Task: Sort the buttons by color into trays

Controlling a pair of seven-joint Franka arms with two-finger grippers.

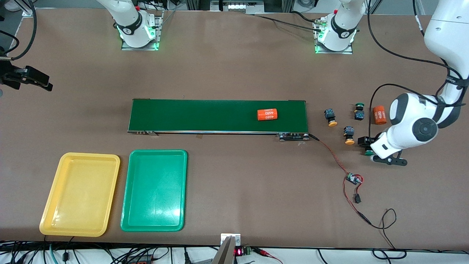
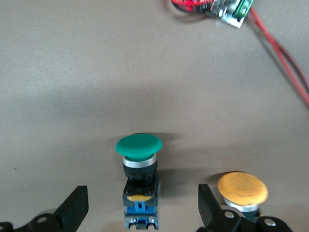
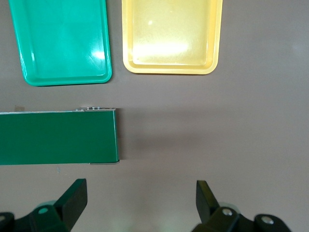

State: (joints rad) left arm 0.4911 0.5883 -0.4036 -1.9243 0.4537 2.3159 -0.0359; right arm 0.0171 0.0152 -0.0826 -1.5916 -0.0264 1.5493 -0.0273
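the left arm's black two-finger tool [image 2: 142, 208] is low over the brown bench [image 1: 234, 73] at the left arm's end, with its fingers wide open and nothing gripped. between those fingers lies a small green-capped push button with a black and blue plastic body [image 2: 138, 181], on its side on the bench. it looks light, hard and stiff, so it should not squash. the round cap is smooth and wide like a mushroom top and may slip, so i think the boxy body under the cap is the better place to pinch. a yellow-orange capped button [image 2: 242, 188] lies just beside one finger and could get bumped. in the front view another yellow-orange capped button [image 1: 330, 117] and a second green-capped button [image 1: 359, 110] lie close by, near an orange cylinder with white print [image 1: 379, 115]. one more orange printed cylinder [image 1: 267, 114] rests on the long dark green belt [image 1: 205, 115]. the shiny shallow yellow plastic tray [image 1: 51, 205] and the shiny green plastic tray [image 1: 128, 205] sit side by side, well apart from the buttons, toward the right arm's end and nearer the front camera; both are bare. the right arm's tool [image 3: 140, 203] waits wide open, holding nothing, over the bench near the end of the belt.
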